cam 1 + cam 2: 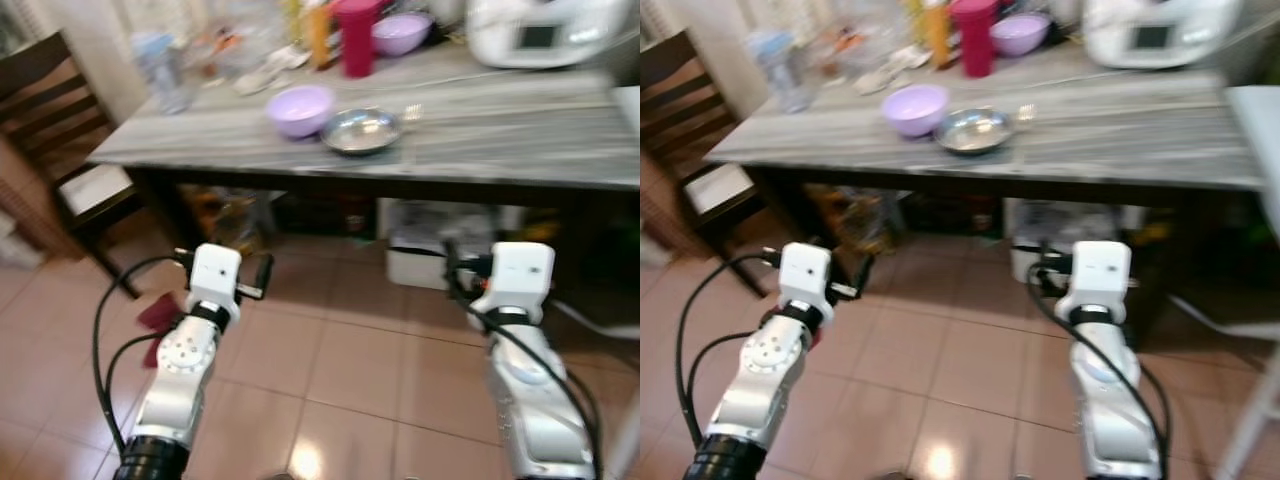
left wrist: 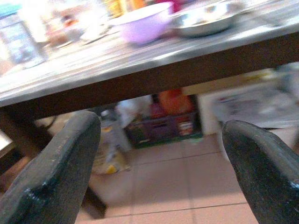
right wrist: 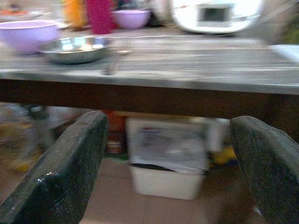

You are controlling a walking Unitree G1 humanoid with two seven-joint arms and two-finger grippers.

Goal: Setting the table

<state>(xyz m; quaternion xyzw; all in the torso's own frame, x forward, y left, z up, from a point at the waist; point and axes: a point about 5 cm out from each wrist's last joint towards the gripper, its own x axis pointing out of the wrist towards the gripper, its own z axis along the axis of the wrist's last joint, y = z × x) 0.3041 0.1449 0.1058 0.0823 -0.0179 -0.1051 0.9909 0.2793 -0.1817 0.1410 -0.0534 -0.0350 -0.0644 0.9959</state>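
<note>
A grey marbled table (image 1: 500, 140) stands ahead of me. Near its front edge sit a lilac bowl (image 1: 300, 108) and, just right of it, a steel bowl (image 1: 362, 130) with a piece of cutlery (image 1: 411, 112) beside it. My left gripper (image 2: 161, 128) is open with nothing between its fingers. It is held above table height, pointing at the table edge under the lilac bowl (image 2: 142, 25). My right gripper (image 3: 169, 122) is open too and holds nothing. It faces the table edge to the right of the steel bowl (image 3: 74, 48).
At the back of the table are a red cup (image 1: 357, 38), a second lilac bowl (image 1: 402, 32), bottles and a white appliance (image 1: 545, 30). A dark wooden chair (image 1: 60, 150) stands at the left. A white box (image 1: 430, 255) and clutter lie under the table. The floor is tiled.
</note>
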